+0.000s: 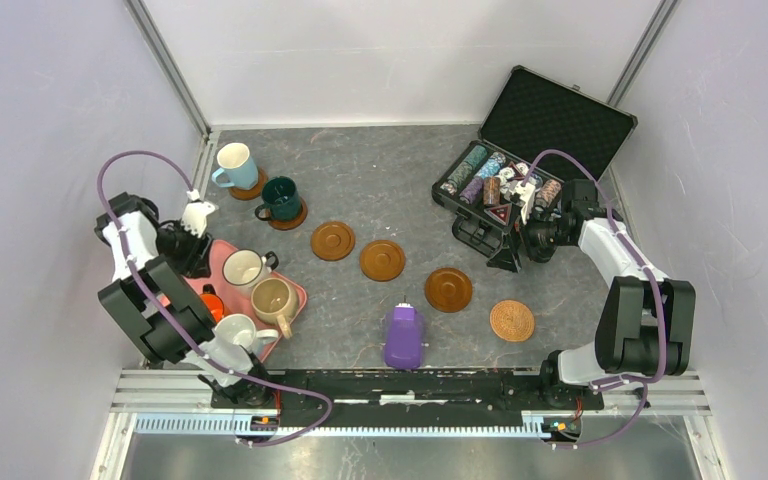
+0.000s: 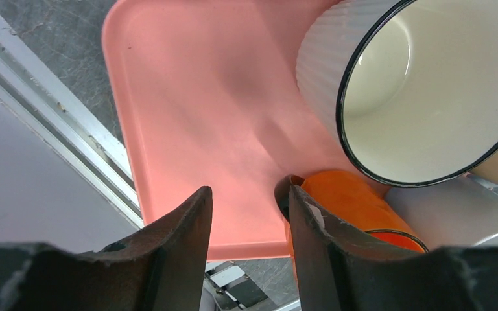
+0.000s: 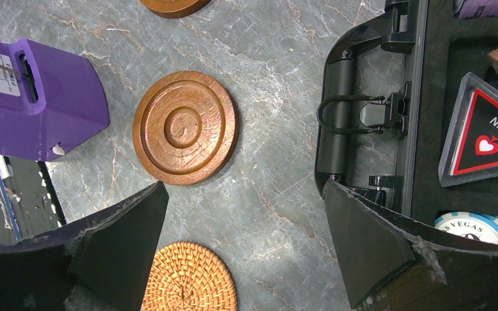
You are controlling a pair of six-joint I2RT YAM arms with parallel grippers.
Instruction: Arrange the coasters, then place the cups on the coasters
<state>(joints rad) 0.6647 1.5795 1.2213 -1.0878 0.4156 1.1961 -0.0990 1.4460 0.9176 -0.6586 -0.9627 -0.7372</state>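
Six coasters: five dark wood coasters and one woven coaster are lying on the counter, all of them off the pink tray.
Bare coasters: three wood ones and the woven one are trailing away from the tray in a slanting row, with the woven one lying farthest from it.
Covered coasters: two wood ones are sitting just beyond the tray's far end, one under the light blue mug and one under the dark green mug.
Mugs on the tray: the ribbed cream mug, beige mug, white mug and orange mug are crowding together on it.
Left gripper: it is hanging over the tray, its jaws standing a narrow gap apart with only bare tray showing between them. The orange mug's handle is sitting just beside one finger.
Right gripper: it is hovering well apart from the tray, its jaws spreading wide and holding nothing.
Purple device: it is resting on the counter a little way off the tray's near corner.
Poker chip case: it is standing open on the side of the counter farthest from the tray.
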